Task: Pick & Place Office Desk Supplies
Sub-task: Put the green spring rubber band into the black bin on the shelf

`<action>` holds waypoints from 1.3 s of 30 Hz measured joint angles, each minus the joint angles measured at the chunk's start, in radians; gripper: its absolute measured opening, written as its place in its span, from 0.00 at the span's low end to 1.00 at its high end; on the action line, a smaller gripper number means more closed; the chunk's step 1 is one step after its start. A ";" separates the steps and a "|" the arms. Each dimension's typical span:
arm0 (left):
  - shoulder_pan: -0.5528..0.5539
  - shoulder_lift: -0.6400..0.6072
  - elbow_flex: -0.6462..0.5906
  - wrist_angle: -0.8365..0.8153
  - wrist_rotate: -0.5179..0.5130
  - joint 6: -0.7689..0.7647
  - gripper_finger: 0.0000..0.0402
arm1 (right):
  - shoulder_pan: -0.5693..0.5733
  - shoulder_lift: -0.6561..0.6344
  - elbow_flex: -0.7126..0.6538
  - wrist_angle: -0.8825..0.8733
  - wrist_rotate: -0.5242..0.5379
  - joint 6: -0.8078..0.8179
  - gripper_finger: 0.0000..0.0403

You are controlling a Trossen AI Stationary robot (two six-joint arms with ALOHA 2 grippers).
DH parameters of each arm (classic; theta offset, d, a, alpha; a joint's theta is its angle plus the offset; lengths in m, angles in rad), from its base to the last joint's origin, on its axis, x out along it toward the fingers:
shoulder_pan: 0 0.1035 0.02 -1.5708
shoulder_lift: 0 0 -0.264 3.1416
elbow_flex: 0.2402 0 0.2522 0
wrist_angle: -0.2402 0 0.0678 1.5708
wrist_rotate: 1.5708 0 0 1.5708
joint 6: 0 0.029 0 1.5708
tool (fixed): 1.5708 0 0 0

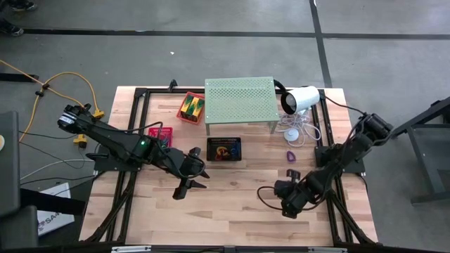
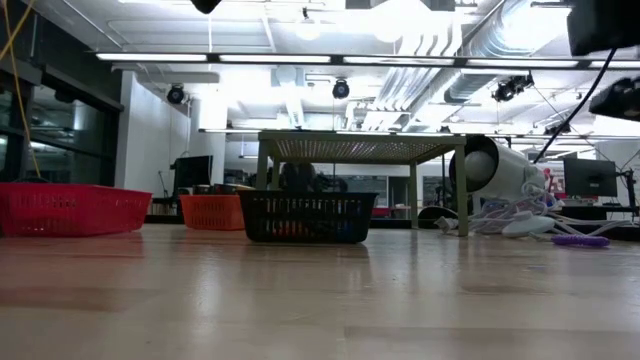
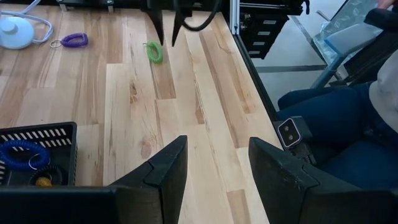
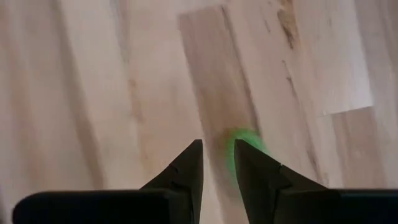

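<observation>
Looked like the reach-in step of a pick. The right gripper [image 4: 217,149] hung over the green loop [image 4: 245,146], fingers slightly parted and holding nothing. The loop lay flat on the table [image 3: 205,93], toward its right edge, with its long axis roughly along the boards. Next move probably needed the jaws straddling the coil across its short side before closing. The left gripper [image 3: 214,146] waited mid-table, spread and empty.

A robotics lab: beyond the wooden worktop [image 1: 232,204] run exposed ceiling ducts [image 2: 500,50], strip lights [image 2: 230,58] and monitors [image 2: 590,177]; concrete floor [image 1: 211,49] surrounds it.
</observation>
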 joint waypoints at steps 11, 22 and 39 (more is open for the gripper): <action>0.000 0.000 0.000 0.000 0.000 0.000 0.41 | 0.019 0.025 -0.086 0.068 -0.016 -0.019 0.20; 0.000 0.000 0.000 0.000 0.000 0.000 0.41 | 0.035 0.025 -0.143 0.129 -0.008 0.011 0.20; 0.000 0.000 0.000 0.000 0.000 0.000 0.41 | 0.035 0.024 -0.213 0.237 -0.002 0.046 0.20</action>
